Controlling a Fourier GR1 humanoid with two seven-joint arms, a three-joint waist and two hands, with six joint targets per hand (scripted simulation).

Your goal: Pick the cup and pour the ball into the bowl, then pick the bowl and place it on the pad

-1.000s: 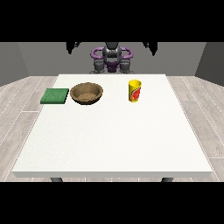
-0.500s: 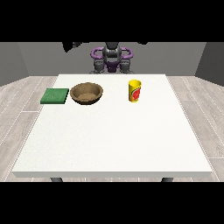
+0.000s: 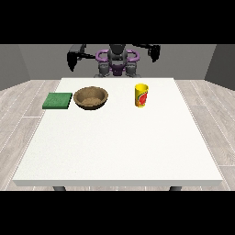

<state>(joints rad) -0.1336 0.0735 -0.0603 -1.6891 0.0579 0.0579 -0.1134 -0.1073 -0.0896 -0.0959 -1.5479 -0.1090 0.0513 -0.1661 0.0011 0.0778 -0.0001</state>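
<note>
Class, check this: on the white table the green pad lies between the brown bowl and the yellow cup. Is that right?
Not quite. The front view shows the brown bowl in the middle, with the green pad at the view's left and the yellow cup at its right, all on the white table.

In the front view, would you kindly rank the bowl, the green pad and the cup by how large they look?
1. Bowl, largest.
2. Green pad, somewhat narrower and flat.
3. Cup, smallest.

Pad [image 3: 58, 100], bowl [image 3: 91, 97], cup [image 3: 141, 95] on table [image 3: 119, 147]
</note>
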